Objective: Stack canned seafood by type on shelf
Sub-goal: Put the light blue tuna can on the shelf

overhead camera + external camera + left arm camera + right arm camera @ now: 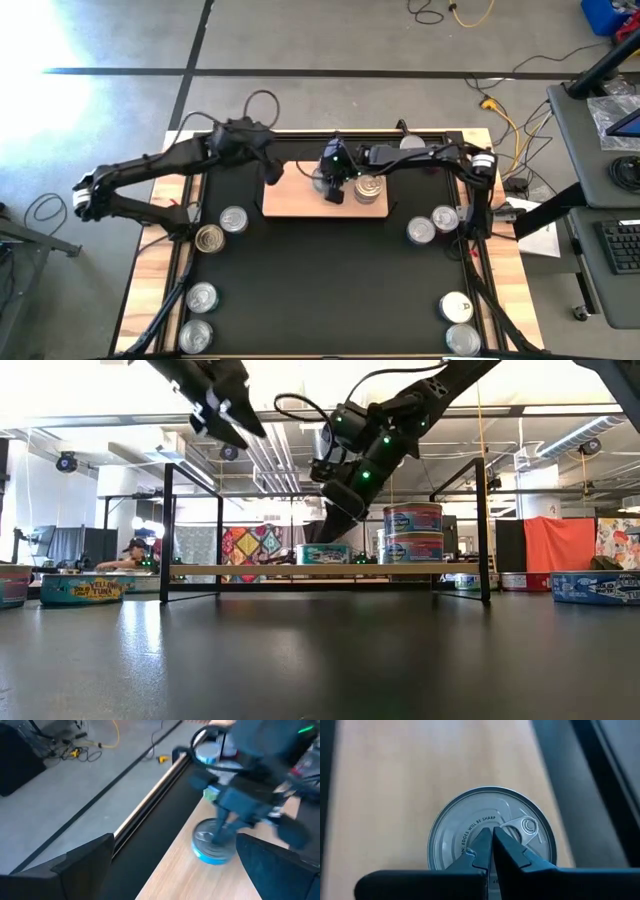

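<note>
The shelf (pixel 300 200), a light-wood board, lies on the black mat. A blue-sided can (pixel 212 847) with a silver top stands on it near the middle. Beside it, toward the table's right, is a stack of two cans (pixel 413 532). My right gripper (pixel 491 834) is shut, its tips on the single can's top. My left gripper (pixel 272 172) hangs open high above the shelf's left end, with nothing between its fingers; the low view shows that gripper (pixel 232 415) well above the board. My right gripper sets its shut fingertips (pixel 485 842) on the can's silver lid (pixel 470 815), near the middle, just beside the pull tab (pixel 525 826). The fingers come slanting down from the table's right side. The can stands upright on the shelf board.
Loose cans lie on the mat: several at the left (pixel 233 219), several at the right (pixel 421 231), one at the far edge (pixel 411 143). The shelf's black frame posts (pixel 166 530) rise at both ends. The board's left half (pixel 285 205) is bare.
</note>
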Controlling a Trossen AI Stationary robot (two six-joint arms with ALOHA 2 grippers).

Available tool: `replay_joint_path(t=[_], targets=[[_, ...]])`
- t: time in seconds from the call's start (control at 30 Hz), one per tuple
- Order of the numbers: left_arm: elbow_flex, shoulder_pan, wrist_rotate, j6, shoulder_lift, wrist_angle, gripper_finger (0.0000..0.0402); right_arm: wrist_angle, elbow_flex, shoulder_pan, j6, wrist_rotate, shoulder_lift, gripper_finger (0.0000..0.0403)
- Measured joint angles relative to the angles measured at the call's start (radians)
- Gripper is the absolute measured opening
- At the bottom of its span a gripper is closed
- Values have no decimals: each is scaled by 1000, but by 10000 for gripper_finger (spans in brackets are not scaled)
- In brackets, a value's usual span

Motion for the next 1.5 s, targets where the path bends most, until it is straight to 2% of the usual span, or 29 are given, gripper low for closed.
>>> replay_joint_path(t=[0.23,0.33,0.5,0.83,0.93,1.03,1.27,1.5], targets=[[12,-36,0,-23,-74,-2,400,-7,4,-42,12,1,-1,12],[50,-68,-31,-47,-92,-23,400,-41,4,-47,19,2,-4,12],[134,-108,-97,-51,-88,-100,400,-101,7,-49,40,7,-7,12],[254,-158,-112,-52,-53,-162,400,-111,3,-58,38,109,-27,12],[281,-183,-170,-62,-46,-218,400,-131,1,-60,21,109,-43,12],[286,-190,-214,-83,-49,-265,400,-147,0,-63,-6,106,-51,12],[286,-192,-220,-155,-70,-267,389,-152,0,-62,-46,97,-69,12],[286,-214,-248,-176,-57,-267,382,-145,0,-63,-65,97,-150,12]])
